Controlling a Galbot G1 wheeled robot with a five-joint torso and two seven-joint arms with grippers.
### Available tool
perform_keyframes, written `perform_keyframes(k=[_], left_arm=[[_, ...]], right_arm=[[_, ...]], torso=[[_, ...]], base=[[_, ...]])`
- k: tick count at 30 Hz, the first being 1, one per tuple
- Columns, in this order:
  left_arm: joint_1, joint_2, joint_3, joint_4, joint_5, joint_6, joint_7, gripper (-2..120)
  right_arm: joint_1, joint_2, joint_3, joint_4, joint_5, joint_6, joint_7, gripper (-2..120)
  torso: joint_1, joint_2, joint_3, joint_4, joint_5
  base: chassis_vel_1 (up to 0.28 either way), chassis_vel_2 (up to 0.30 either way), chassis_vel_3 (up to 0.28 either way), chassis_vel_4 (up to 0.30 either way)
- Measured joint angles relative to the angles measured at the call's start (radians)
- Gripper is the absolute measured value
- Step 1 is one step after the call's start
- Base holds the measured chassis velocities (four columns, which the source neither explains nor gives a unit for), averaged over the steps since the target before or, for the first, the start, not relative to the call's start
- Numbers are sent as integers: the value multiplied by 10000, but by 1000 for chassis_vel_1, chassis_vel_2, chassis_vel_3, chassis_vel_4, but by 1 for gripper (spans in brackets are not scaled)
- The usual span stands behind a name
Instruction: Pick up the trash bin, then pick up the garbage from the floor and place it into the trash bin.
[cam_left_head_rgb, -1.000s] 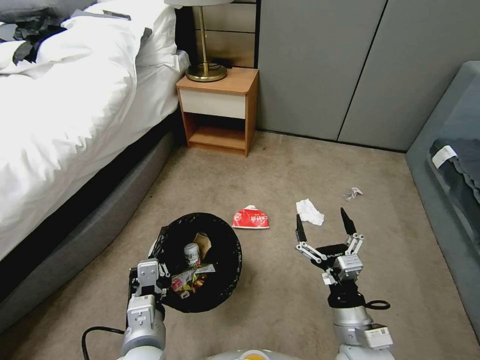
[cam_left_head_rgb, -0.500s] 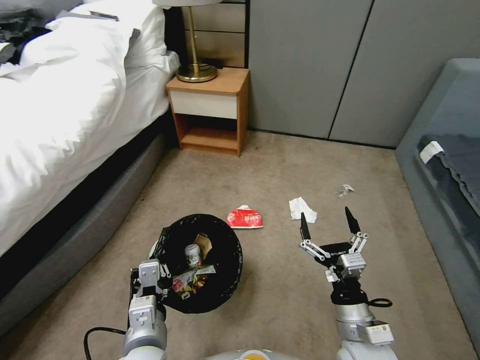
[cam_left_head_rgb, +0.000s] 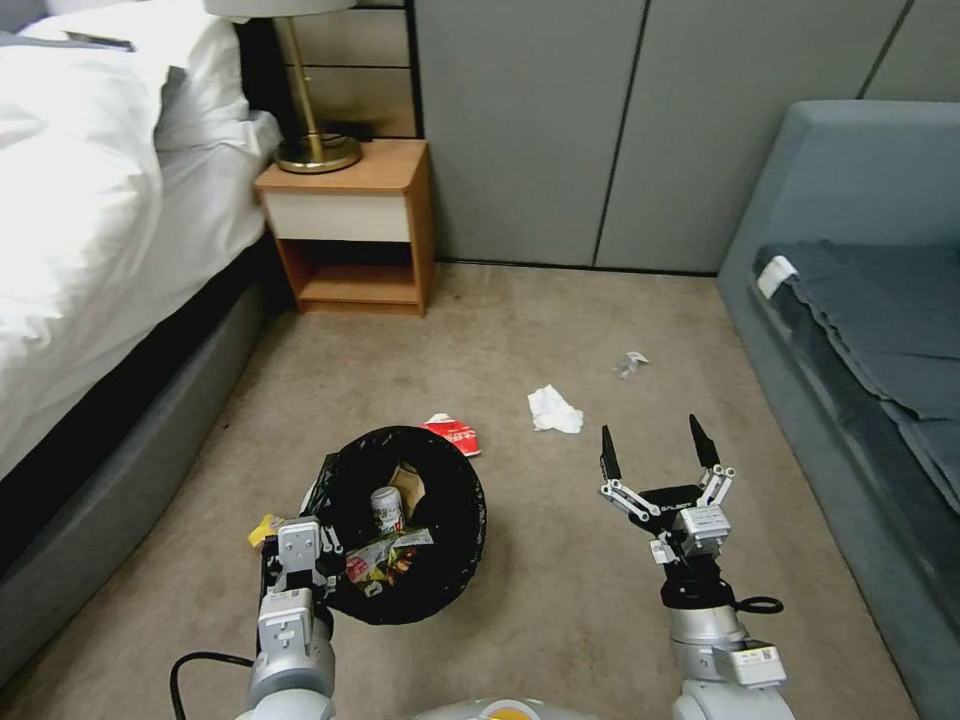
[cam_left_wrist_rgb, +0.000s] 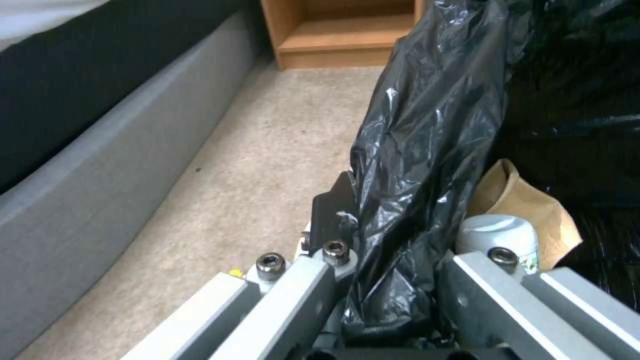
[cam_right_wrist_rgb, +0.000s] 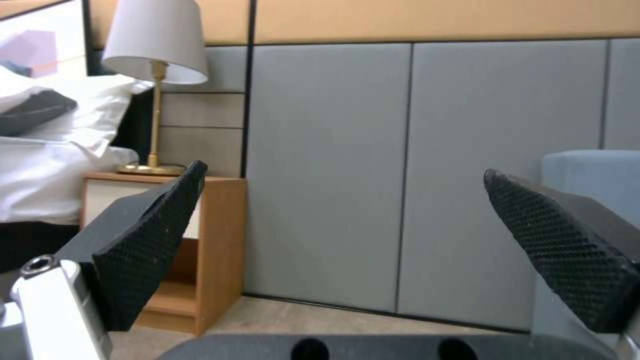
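Observation:
The trash bin (cam_left_head_rgb: 470, 520), lined with a black bag (cam_left_wrist_rgb: 413, 150), hangs low at my left side. My left gripper (cam_left_head_rgb: 300, 560) is shut on its left rim (cam_left_wrist_rgb: 393, 260). Inside lie a white can (cam_left_head_rgb: 386, 508), a brown paper bag (cam_left_head_rgb: 407, 483) and snack wrappers (cam_left_head_rgb: 385, 558). On the carpet beyond it, garbage lies loose: a red wrapper (cam_left_head_rgb: 455, 433) partly behind the bin's far rim, a crumpled white tissue (cam_left_head_rgb: 553, 410) and a small silvery scrap (cam_left_head_rgb: 630, 362). My right gripper (cam_left_head_rgb: 650, 440) is open and empty, just short of the tissue and to its right (cam_right_wrist_rgb: 343, 175).
A wooden nightstand (cam_left_head_rgb: 355, 225) with a brass lamp (cam_left_head_rgb: 315, 150) stands against the grey wall panels. The bed (cam_left_head_rgb: 90, 230) runs along the left, a grey sofa (cam_left_head_rgb: 860, 330) along the right. A yellow scrap (cam_left_head_rgb: 262, 530) lies by my left gripper. Bare carpet lies between.
The whole picture has slid left, so the camera has turned right. Both grippers and the bin keep their places in the picture. The red wrapper now sits partly behind the bin's rim.

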Motion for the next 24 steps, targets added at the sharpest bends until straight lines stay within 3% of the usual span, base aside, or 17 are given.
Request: perform_keyframes(k=[24], left_arm=[[-43, 45, 19, -5, -362, -276, -143, 1]], right_arm=[[135, -12, -70, -20, -36, -74, -112, 100]], torso=[[0, 0, 0, 1, 0]], base=[[-4, -3, -4, -3]])
